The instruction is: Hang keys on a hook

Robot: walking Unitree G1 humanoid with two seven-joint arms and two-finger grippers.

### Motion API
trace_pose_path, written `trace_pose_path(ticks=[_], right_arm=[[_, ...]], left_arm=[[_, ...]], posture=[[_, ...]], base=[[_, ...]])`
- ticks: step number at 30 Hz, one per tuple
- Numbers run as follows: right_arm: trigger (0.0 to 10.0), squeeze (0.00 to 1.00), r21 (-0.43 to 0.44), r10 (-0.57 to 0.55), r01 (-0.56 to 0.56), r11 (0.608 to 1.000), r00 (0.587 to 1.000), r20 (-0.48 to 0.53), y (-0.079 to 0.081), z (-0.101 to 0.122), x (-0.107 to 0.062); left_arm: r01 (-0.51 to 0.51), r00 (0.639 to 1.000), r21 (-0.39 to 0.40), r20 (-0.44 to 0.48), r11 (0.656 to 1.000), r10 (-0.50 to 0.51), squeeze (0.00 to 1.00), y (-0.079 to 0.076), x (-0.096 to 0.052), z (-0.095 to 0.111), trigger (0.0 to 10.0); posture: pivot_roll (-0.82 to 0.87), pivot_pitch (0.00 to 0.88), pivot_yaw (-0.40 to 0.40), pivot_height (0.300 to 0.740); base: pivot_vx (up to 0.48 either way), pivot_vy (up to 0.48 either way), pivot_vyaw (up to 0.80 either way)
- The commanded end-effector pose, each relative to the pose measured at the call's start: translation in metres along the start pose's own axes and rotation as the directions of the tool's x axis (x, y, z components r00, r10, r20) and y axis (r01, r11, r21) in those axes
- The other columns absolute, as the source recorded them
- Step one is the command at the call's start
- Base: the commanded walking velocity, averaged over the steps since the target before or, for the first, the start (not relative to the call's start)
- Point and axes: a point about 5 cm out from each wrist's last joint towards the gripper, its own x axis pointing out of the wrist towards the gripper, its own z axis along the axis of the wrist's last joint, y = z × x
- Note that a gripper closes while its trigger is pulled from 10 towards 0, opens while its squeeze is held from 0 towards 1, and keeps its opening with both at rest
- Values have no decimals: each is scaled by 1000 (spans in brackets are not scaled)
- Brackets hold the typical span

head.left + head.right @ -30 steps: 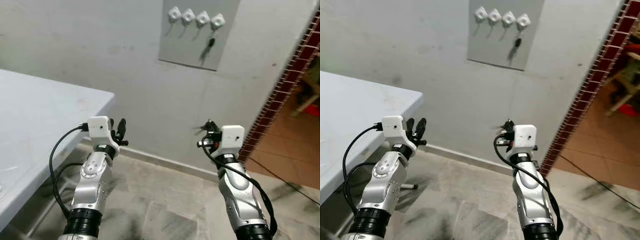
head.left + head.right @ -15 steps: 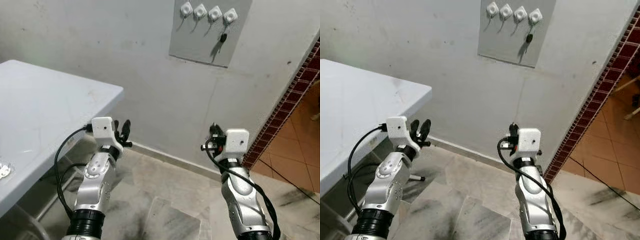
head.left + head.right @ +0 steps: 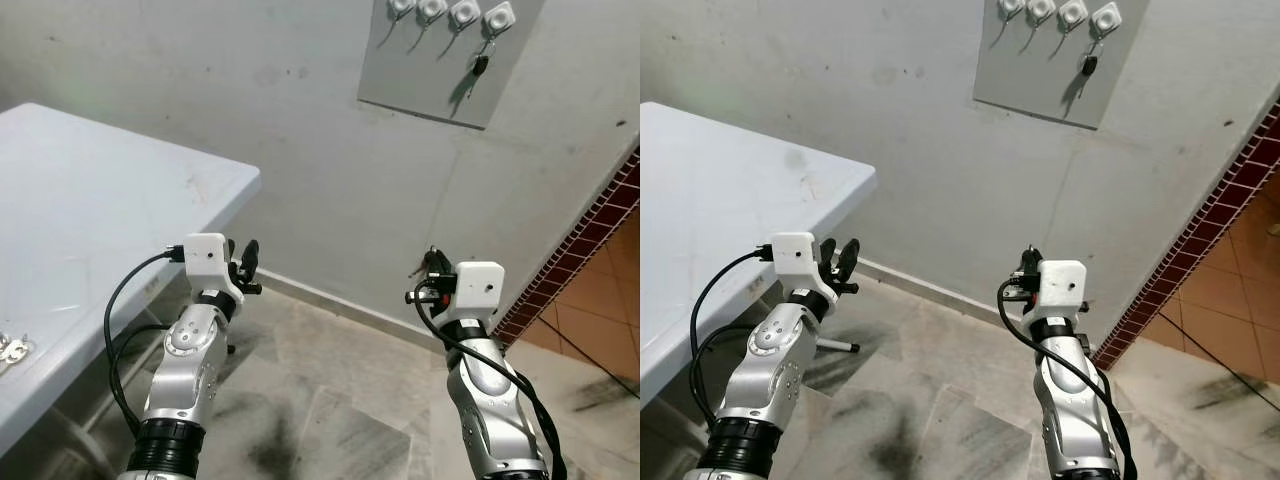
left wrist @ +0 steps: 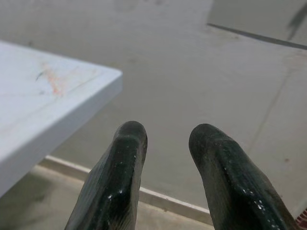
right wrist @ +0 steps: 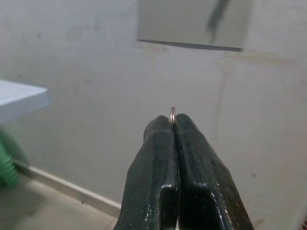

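High on the wall is a grey panel (image 3: 440, 60) with a row of white hooks (image 3: 463, 12). A dark key (image 3: 480, 66) hangs from the rightmost hook (image 3: 497, 15). My right gripper (image 3: 432, 264) is held up low before the wall, well below the panel. It is shut on a thin metal key ring (image 5: 172, 113) that pokes out between its fingertips (image 5: 160, 129); the keys on it are hidden. My left gripper (image 3: 245, 258) is raised beside the table corner, open and holding nothing (image 4: 168, 136).
A white table (image 3: 100, 200) fills the left side, with small metal pieces (image 3: 10, 348) at its near left edge. A red-brown tiled wall edge (image 3: 590, 230) stands at the right with an orange floor beyond. Marbled floor (image 3: 330, 400) lies ahead.
The whole picture has shifted: the hook panel now sits higher and further right, and more of the table shows, so the camera moved. Both grippers keep their pose and state.
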Motion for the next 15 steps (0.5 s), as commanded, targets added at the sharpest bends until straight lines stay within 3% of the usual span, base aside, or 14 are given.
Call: trace_pose_path(ticks=[1,9,15], right_arm=[[10000,0,-10,-29,29,1000,999,16,-6,4,-2],[10000,0,-16,-61,61,998,998,28,-11,7,-6],[10000,0,-13,-56,56,998,998,33,-11,9,-4]], left_arm=[[54,999,17,3,998,-54,0,-9,7,6,10000],[120,993,34,9,992,-120,0,-18,15,9,10000],[141,990,-2,11,990,-141,0,-21,18,11,10000]], posture=[[24,0,35,740],[-20,0,61,740],[-10,0,47,740]], base=[[0,0,0],[0,0,0],[0,0,0]])
